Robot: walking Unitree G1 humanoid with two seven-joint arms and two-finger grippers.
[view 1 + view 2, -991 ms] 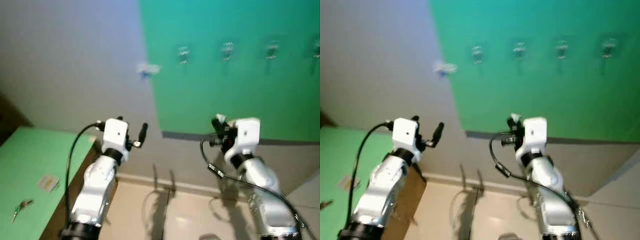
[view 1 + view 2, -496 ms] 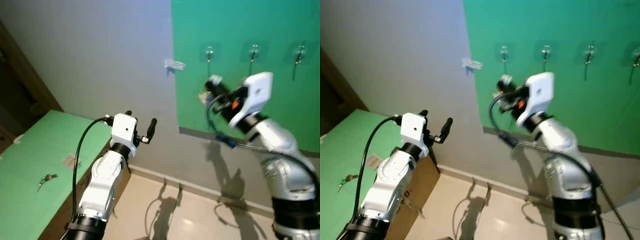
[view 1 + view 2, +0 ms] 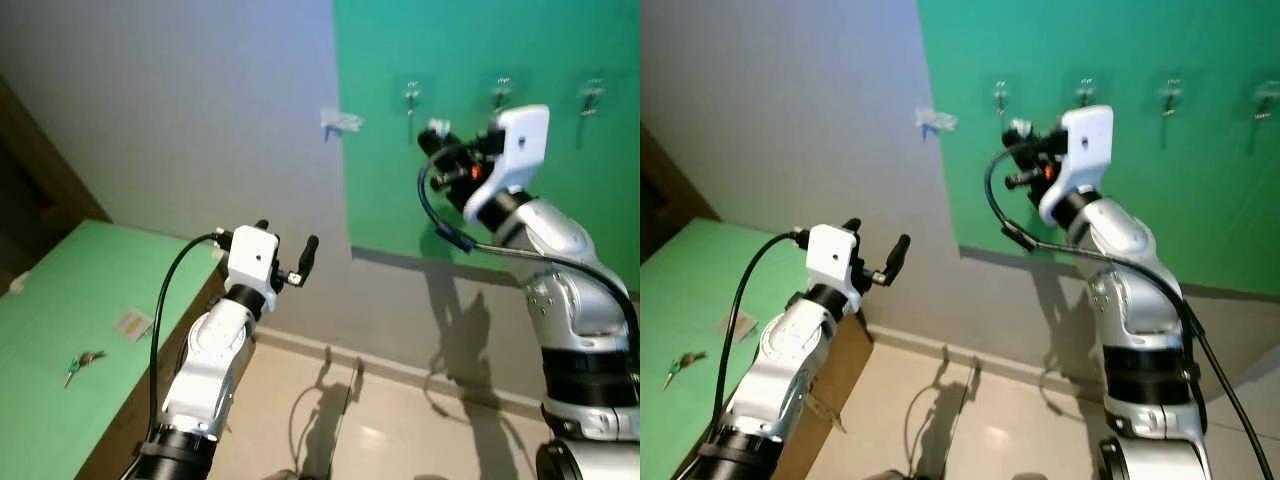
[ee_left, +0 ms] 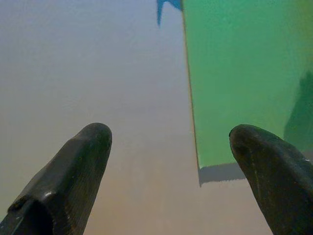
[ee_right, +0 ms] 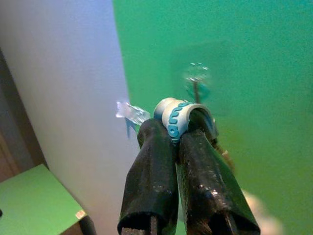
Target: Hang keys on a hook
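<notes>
Right wrist view shows the right gripper (image 5: 183, 134) with its black fingers pinched on a white-and-blue rubbery key strap (image 5: 182, 116), upper centre, just before the clear hook (image 5: 196, 78) on the smooth green panel (image 5: 254, 58). A misaimed loop could slide off the glossy hook. Left gripper (image 4: 171, 166) is wide apart, empty.

Green panel (image 3: 470, 150) on a pale grey-white wall (image 3: 180, 110). Hooks (image 3: 411, 96) on the panel are clear/silvery. Small clear tab (image 3: 340, 121) on the wall just beside the panel edge, with a blue bit under it. Right gripper (image 5: 182, 139): black fingers pinched on a white key ring tag (image 5: 178, 117) with teal-blue lettering. Left gripper (image 4: 171, 161): black fingers, white wrist block. Arms silver, cables black. Table (image 3: 60, 300) below the wall is light green on top with brown sides. Floor (image 3: 380, 430) beige.
</notes>
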